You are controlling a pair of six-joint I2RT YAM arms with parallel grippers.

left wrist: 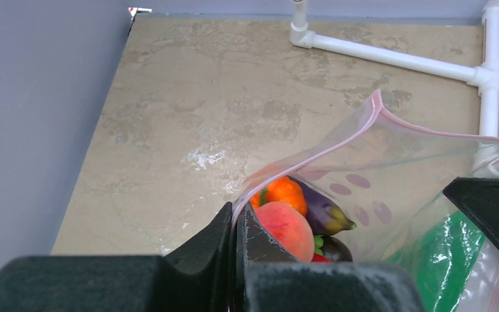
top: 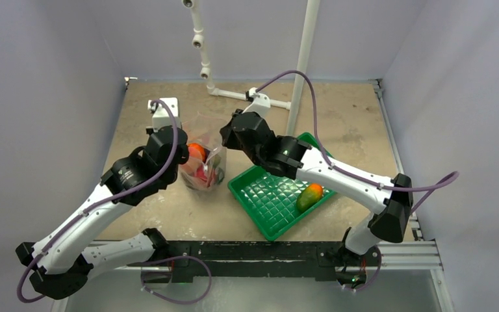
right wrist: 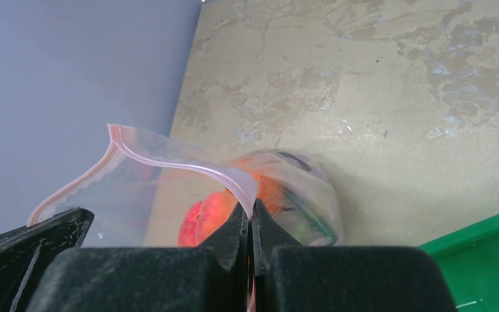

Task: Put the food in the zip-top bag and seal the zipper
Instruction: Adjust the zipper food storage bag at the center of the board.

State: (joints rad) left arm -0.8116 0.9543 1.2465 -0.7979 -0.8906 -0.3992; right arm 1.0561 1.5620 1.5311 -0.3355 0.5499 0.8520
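Note:
The clear zip-top bag (top: 203, 162) stands open at mid table, held up between my two grippers. My left gripper (top: 183, 155) is shut on the left end of the bag's pink zipper (left wrist: 364, 123). My right gripper (top: 229, 140) is shut on the zipper's right end (right wrist: 169, 164). In the left wrist view the left gripper (left wrist: 236, 218) pinches the rim, and inside lie a peach (left wrist: 286, 224), an orange fruit (left wrist: 286, 192), a purple eggplant (left wrist: 325, 214) and a bit of red tomato (left wrist: 321, 258). In the right wrist view the right gripper (right wrist: 250, 214) pinches the rim. A green-orange mango (top: 309, 196) lies on the green ribbed tray (top: 266, 201).
The green tray sits right of the bag, tilted, and its corner shows in the right wrist view (right wrist: 487, 260). A white pipe frame (top: 247, 94) lies on the table behind the bag, with an upright white pole (top: 302, 65). Grey walls enclose the table on three sides.

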